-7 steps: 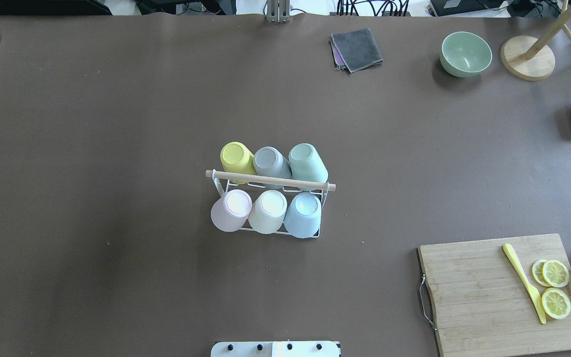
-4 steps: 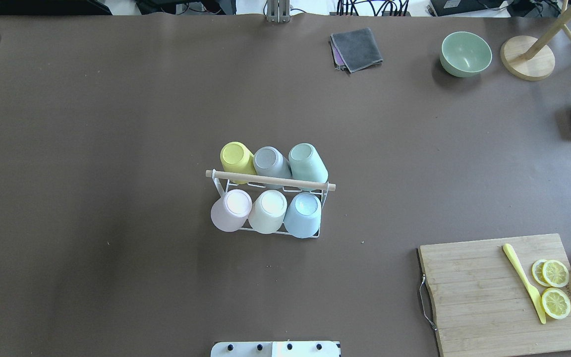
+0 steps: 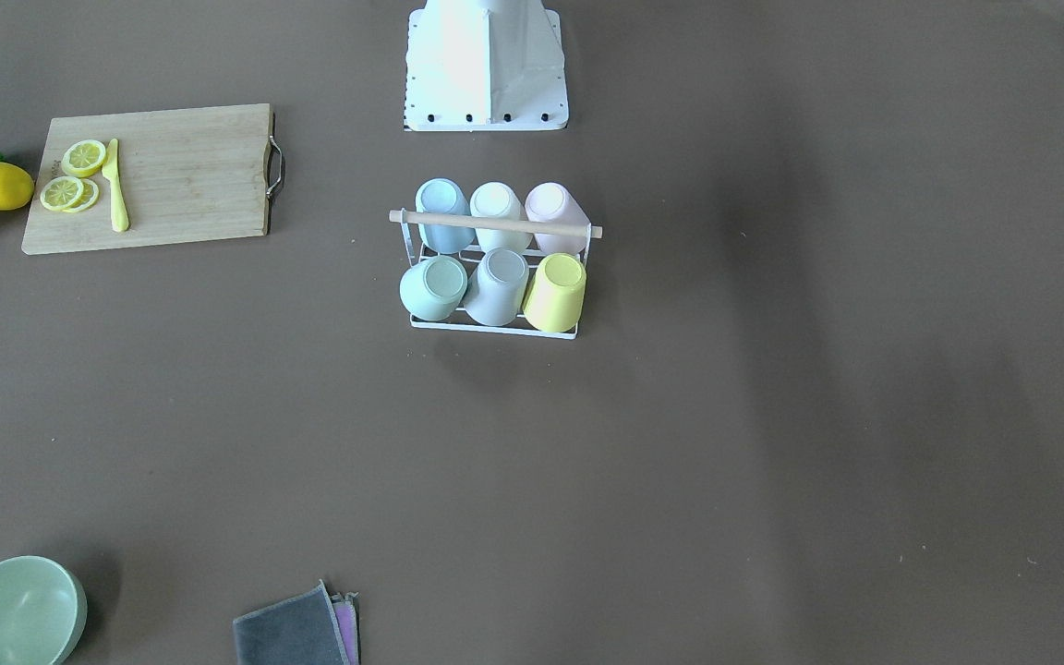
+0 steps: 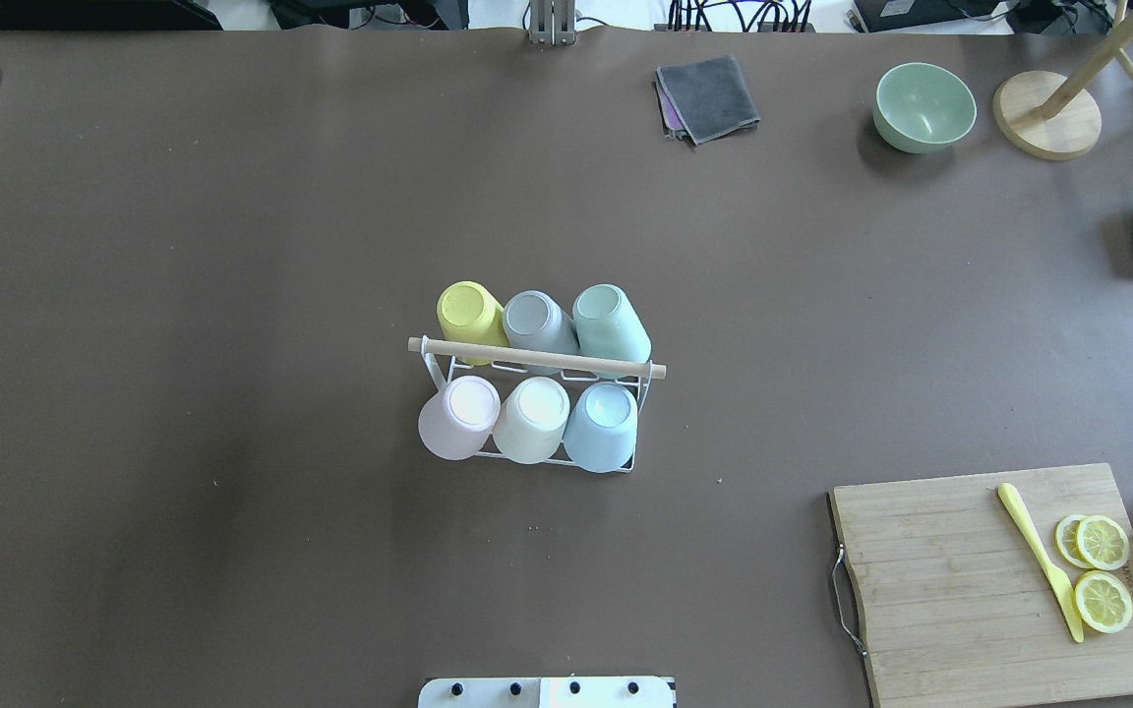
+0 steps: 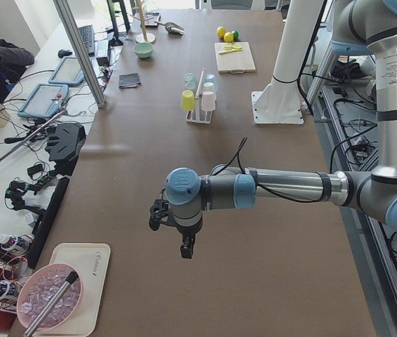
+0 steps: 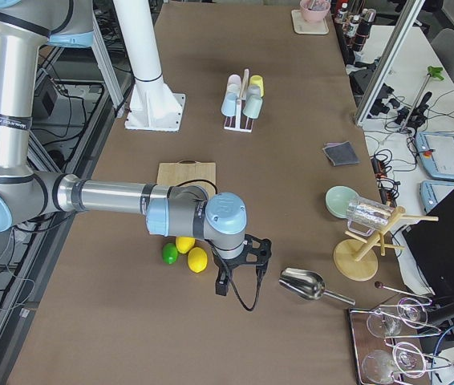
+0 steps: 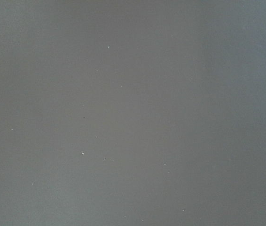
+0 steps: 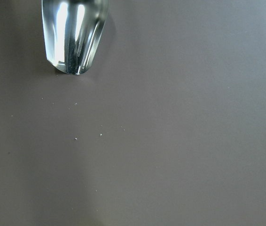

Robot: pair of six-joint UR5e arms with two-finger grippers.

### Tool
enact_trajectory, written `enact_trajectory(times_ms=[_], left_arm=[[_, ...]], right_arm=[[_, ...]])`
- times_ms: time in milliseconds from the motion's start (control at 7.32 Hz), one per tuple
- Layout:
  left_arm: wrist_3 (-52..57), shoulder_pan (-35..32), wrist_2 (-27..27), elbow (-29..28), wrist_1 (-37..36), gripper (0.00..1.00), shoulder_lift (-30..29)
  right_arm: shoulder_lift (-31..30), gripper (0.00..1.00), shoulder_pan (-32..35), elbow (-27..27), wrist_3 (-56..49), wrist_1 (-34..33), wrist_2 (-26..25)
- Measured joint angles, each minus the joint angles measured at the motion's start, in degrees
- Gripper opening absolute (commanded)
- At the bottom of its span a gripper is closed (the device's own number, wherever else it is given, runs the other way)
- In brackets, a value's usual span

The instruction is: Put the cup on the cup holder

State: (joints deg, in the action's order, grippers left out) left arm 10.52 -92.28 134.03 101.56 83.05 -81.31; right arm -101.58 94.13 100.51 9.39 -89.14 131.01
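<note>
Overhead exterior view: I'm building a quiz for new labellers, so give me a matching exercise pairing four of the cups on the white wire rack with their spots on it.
Things:
1. yellow plastic cup
2. mint green plastic cup
3. pale pink plastic cup
4. light blue plastic cup

Places on the white wire cup holder, as the overhead view shows it (near row = the row towards the robot's base):
A. near row, right end
B. far row, left end
C. near row, left end
D. far row, right end

Pairs: 1-B; 2-D; 3-C; 4-A.
</note>
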Motion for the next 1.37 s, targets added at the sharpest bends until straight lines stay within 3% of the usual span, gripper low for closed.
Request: enact_trajectory(times_ms=[1366], left_arm=[[-0.04,0.09,0.0,-0.34,-0.05,0.99,-0.57]], right_arm=[[-0.12,1.0,0.0,0.08,4.2,1.8,0.98]])
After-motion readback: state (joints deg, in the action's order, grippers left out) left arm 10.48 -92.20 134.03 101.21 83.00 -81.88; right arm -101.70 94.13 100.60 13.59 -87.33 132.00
